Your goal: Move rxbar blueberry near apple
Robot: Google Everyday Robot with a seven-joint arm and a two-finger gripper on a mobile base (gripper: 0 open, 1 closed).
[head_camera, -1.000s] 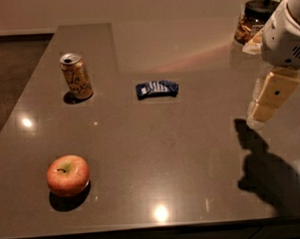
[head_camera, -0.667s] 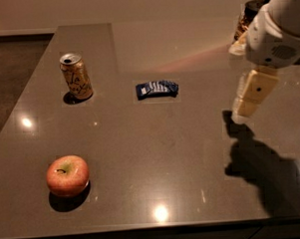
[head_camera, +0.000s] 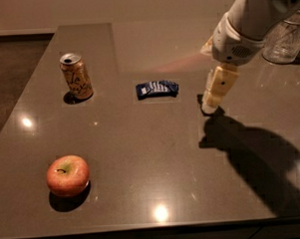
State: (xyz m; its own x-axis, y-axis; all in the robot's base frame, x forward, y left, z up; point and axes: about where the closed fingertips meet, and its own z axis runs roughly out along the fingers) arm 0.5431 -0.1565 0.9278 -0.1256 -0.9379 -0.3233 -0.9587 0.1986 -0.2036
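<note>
The rxbar blueberry point(head_camera: 157, 89) is a small flat dark blue wrapper with white print, lying on the table's middle back. The apple point(head_camera: 67, 175), red-orange with a yellow-green patch at the stem, sits at the front left. My gripper point(head_camera: 211, 106) hangs from the white arm at the right, its tip low over the table, to the right of the bar with a gap between them. It holds nothing that I can see.
A gold drink can point(head_camera: 76, 76) stands upright at the back left, left of the bar. A clear glass jar point(head_camera: 286, 38) stands at the back right behind my arm. The grey table point(head_camera: 141, 142) ends at the front edge below the apple.
My arm and gripper have moved left and down toward the bar. The bar, apple and can have not moved.
</note>
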